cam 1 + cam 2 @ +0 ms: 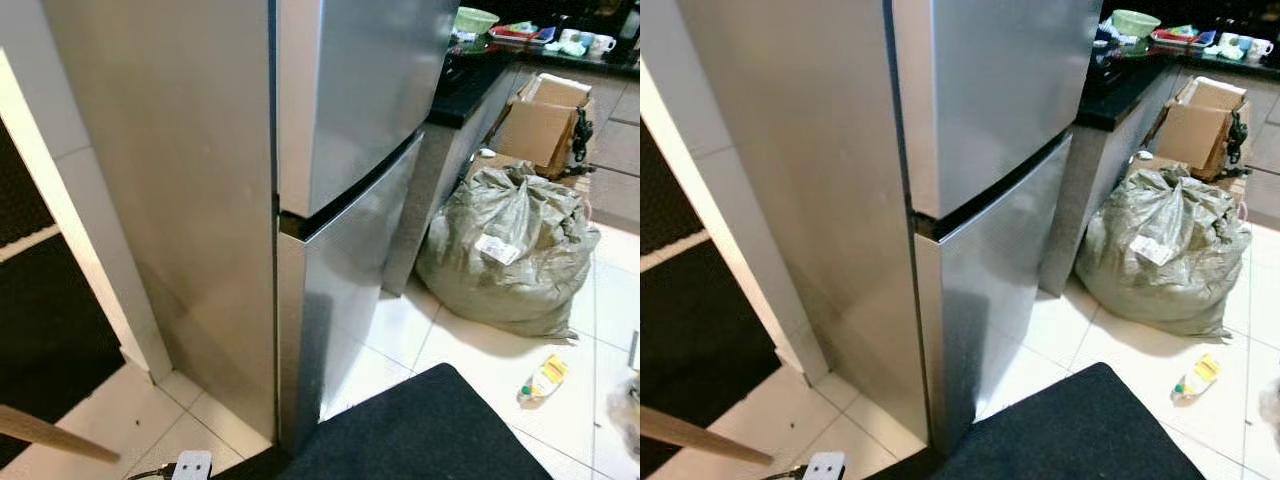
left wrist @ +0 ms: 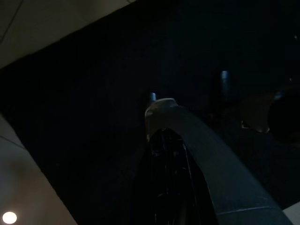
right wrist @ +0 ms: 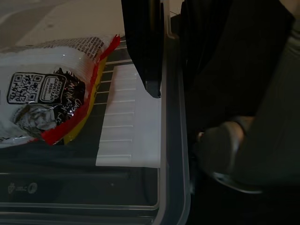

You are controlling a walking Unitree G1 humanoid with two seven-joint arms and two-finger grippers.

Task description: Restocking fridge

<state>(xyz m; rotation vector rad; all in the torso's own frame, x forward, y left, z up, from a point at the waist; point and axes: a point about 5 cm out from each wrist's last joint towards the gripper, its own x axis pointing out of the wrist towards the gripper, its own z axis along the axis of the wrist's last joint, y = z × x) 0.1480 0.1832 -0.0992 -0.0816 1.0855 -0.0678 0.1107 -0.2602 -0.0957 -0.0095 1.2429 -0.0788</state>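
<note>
A tall stainless-steel fridge point(image 1: 340, 150) stands before me with both doors shut, the upper door above a dark seam and the lower door point(image 1: 345, 270) below it. In the right wrist view my right gripper point(image 3: 172, 86) hangs over the rim of a clear plastic bin point(image 3: 173, 187). Inside the bin lie a white, red and yellow food packet point(image 3: 47, 93) with a QR code and a white ribbed sheet point(image 3: 133, 126). In the dim left wrist view, my left gripper point(image 2: 161, 124) hangs over a dark mat.
A dark mat point(image 1: 420, 435) lies on the white tiles at the fridge's foot. A big grey sack point(image 1: 510, 250), cardboard boxes point(image 1: 545, 120) and a small bottle point(image 1: 545, 378) sit to the right. A black counter point(image 1: 480, 75) adjoins the fridge. A white wall corner point(image 1: 90, 250) stands left.
</note>
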